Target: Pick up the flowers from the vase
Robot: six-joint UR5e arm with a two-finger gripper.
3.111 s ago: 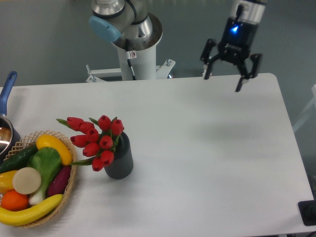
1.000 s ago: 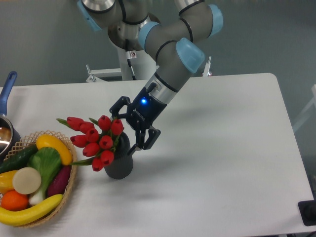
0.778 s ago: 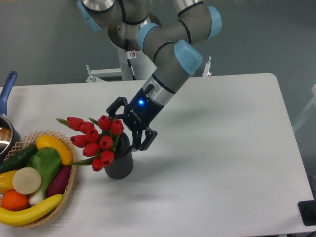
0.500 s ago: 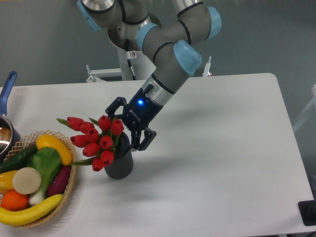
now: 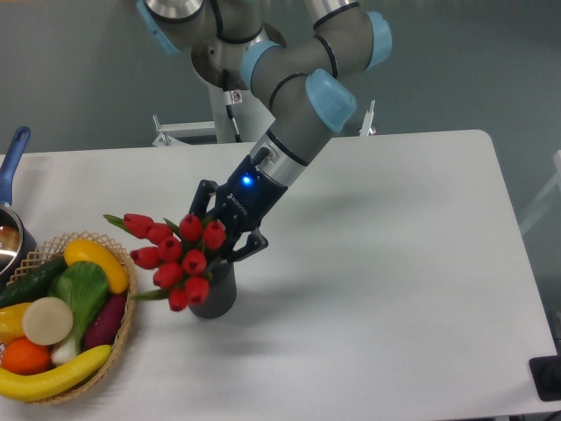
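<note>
1. From my seat the black two-finger gripper (image 5: 224, 237) is half buried behind the bunch of red tulip buds with green stems and leaves (image 5: 178, 254); its fingers look drawn in around the stems just above the vase mouth, though the contact itself is hidden from me.
2. The stems are almost wholly covered by the buds and the gripper, so I cannot tell how deep they sit in the small dark grey ribbed cylindrical vase (image 5: 213, 295).
3. That vase stands upright on the table, just right of the woven wicker basket (image 5: 124, 331), and only its lower body shows.
4. At the left edge a blue-handled pot (image 5: 12, 202) is cut off by the frame.
5. I count about ten red buds, one vase, one basket.
6. In the basket: three yellow pieces, one green cucumber, one green leafy piece, one purple, one orange, one pale round slice, the pile partly cut off at the bottom edge.
7. The surface is a plain white table with rounded corners (image 5: 394, 289); behind it a grey-green wall and the arm's white pedestal (image 5: 244, 110).
</note>
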